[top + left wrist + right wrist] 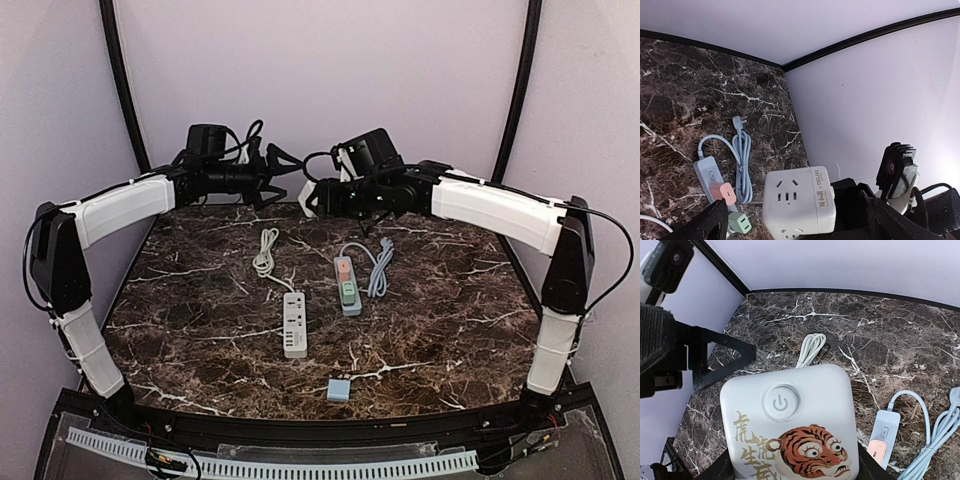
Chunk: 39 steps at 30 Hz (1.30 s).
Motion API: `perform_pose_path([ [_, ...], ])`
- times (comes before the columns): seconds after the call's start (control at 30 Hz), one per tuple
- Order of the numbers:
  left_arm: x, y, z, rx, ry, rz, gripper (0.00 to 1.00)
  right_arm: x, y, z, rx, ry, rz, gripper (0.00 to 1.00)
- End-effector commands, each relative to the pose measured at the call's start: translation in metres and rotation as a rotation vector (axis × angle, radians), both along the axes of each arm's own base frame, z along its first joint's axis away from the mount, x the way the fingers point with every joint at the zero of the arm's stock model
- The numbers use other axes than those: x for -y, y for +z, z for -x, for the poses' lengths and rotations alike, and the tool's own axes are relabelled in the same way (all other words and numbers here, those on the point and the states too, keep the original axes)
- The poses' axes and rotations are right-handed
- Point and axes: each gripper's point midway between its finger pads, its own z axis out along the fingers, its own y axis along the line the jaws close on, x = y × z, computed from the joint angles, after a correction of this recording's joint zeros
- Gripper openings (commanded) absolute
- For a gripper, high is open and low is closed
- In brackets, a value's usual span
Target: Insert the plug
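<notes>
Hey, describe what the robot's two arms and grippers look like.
The left arm and right arm wear white padded sleeves over their long segments, with black joints and thin black cables running alongside. The left gripper and right gripper are black; the left one's fingers are open triangular frames.

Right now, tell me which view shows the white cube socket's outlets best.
The left wrist view: the cube socket faces it, outlet holes plain. The right wrist view shows only its button-and-tiger face; the top view, a small white sliver.
</notes>
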Motion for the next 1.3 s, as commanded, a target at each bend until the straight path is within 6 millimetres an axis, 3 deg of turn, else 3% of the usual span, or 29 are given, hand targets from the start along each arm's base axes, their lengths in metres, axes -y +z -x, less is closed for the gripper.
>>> perform_pose_path([
  [0.0, -0.039, 0.022, 0.013, 0.178, 0.04, -0.168, 0.99, 0.005, 0.047, 0.005, 0.096, 0.006, -0.067, 0.19],
  [0.13, -0.07, 0.003, 0.023, 0.338, 0.071, -0.399, 0.99, 0.01, 0.055, 0.012, 0.087, 0.042, -0.087, 0.17],
  [0.27, -0.089, -0.004, 0.034, 0.525, 0.071, -0.534, 0.99, 0.003, 0.061, 0.029, 0.049, 0.167, -0.138, 0.17],
  [0.3, -0.089, 0.003, 0.033, 0.619, 0.07, -0.551, 0.99, 0.001, 0.061, 0.034, 0.04, 0.199, -0.149, 0.17],
  [0.33, -0.094, -0.005, 0.041, 0.656, 0.064, -0.567, 0.99, -0.001, 0.062, 0.039, 0.029, 0.233, -0.159, 0.17],
  [0.37, -0.093, 0.01, 0.041, 0.782, 0.075, -0.572, 0.99, -0.003, 0.061, 0.044, 0.017, 0.259, -0.167, 0.17],
  [0.4, -0.097, 0.008, 0.05, 0.825, 0.073, -0.576, 0.99, -0.005, 0.061, 0.05, 0.001, 0.297, -0.179, 0.17],
  [0.43, -0.099, 0.024, 0.055, 0.943, 0.076, -0.594, 0.99, -0.007, 0.061, 0.054, -0.009, 0.32, -0.186, 0.17],
  [0.5, -0.098, 0.019, 0.065, 1.023, 0.022, -0.633, 0.99, -0.009, 0.061, 0.06, -0.03, 0.356, -0.196, 0.17],
  [0.77, -0.071, 0.013, 0.12, 1.263, -0.284, -0.56, 0.99, -0.023, 0.06, 0.075, -0.083, 0.457, -0.24, 0.17],
  [1.0, -0.045, -0.005, 0.146, 1.29, -0.487, -0.559, 0.99, -0.028, 0.061, 0.072, -0.079, 0.458, -0.228, 0.18],
  [1.27, -0.01, -0.008, 0.131, 1.317, -0.438, -0.669, 0.93, -0.034, 0.056, 0.07, -0.09, 0.446, -0.195, 0.17],
])
